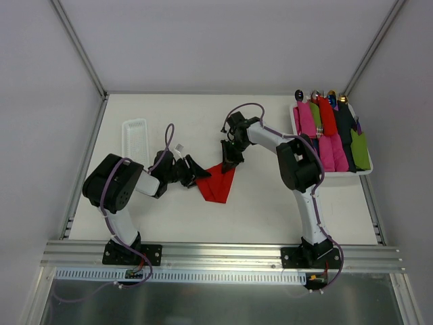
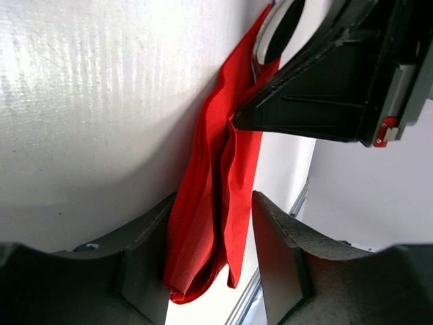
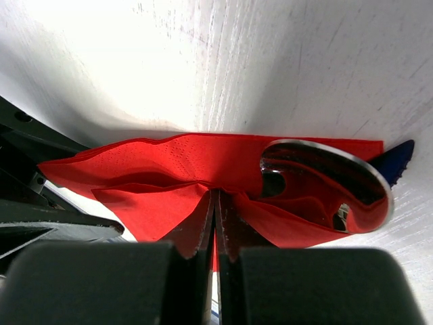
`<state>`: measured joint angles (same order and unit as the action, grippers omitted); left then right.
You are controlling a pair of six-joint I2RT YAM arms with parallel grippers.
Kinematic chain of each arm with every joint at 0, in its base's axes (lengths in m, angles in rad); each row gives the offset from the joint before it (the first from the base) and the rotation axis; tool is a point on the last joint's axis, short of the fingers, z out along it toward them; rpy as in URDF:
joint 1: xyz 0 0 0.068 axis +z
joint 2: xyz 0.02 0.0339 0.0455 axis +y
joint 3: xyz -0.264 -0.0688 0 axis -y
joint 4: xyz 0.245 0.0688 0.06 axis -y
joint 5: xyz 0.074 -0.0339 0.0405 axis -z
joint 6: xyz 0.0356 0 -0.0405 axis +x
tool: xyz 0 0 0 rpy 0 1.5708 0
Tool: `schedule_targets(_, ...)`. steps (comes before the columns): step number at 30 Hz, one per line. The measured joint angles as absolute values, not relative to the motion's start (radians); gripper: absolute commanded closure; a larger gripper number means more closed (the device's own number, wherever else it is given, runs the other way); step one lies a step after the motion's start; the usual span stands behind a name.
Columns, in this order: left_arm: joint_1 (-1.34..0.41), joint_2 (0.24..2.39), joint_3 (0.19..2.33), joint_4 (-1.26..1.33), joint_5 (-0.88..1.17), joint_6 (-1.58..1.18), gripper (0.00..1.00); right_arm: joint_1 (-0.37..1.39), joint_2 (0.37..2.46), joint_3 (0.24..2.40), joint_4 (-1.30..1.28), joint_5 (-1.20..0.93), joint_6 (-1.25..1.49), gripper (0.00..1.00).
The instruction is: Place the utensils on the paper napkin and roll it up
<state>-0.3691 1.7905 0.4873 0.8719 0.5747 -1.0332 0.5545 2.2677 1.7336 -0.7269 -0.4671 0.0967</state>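
Note:
The red paper napkin point(image 1: 218, 184) lies crumpled and partly folded on the table between my two grippers. My right gripper point(image 1: 229, 160) is at its far corner. In the right wrist view the gripper point(image 3: 216, 198) is shut on a pinched fold of the napkin point(image 3: 162, 159). A shiny silver spoon bowl point(image 3: 326, 181) rests on the napkin just right of the fingers. My left gripper point(image 1: 197, 173) is at the napkin's left corner. In the left wrist view the gripper point(image 2: 215, 202) stands open with the napkin point(image 2: 211, 145) hanging between the jaws, against the left finger point(image 2: 145, 257). Other utensils stick out of the bundles in the bin at the far right.
A white ribbed plastic tray point(image 1: 134, 139) lies at the far left. A white bin point(image 1: 333, 173) at the far right holds pink, green, red and dark rolled bundles. A small blue tip point(image 3: 394, 160) pokes out beyond the napkin's right edge. Aluminium rail along the near edge.

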Motion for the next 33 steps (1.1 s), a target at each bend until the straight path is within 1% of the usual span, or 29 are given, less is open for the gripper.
schedule_targets(2,-0.369,1.784,0.498,0.843,0.565,-1.032,0.55,0.554,2.268,1.734,-0.727,-0.467,0.096,0.99)
schedule_targets(6,-0.372,1.753,0.514,0.764,0.528,-1.021,0.60,0.554,2.268,1.734,-0.727,-0.467,0.095,0.99)
schedule_targets(7,-0.372,1.746,0.518,0.743,0.515,-1.014,0.63,0.554,2.268,1.734,-0.727,-0.467,0.095,0.99)
schedule_targets(13,-0.373,1.697,0.567,0.571,0.432,-0.942,0.72,0.554,2.268,1.734,-0.727,-0.467,0.095,0.99)
schedule_targets(14,-0.375,1.688,0.577,0.536,0.414,-0.925,0.76,0.554,2.268,1.734,-0.727,-0.467,0.095,0.99)
schedule_targets(18,-0.393,1.672,0.614,0.439,0.363,-0.862,0.85,0.554,2.268,1.734,-0.727,-0.467,0.094,0.99)
schedule_targets(23,-0.432,1.672,0.649,0.374,0.340,-0.809,0.93,0.554,2.268,1.734,-0.727,-0.468,0.093,0.99)
schedule_targets(26,-0.454,1.672,0.661,0.353,0.329,-0.786,1.00,0.554,2.268,1.734,-0.727,-0.468,0.092,0.99)
schedule_targets(33,-0.530,1.654,0.717,0.278,0.257,-0.718,1.00,0.555,2.268,1.734,-0.727,-0.468,0.092,0.99)
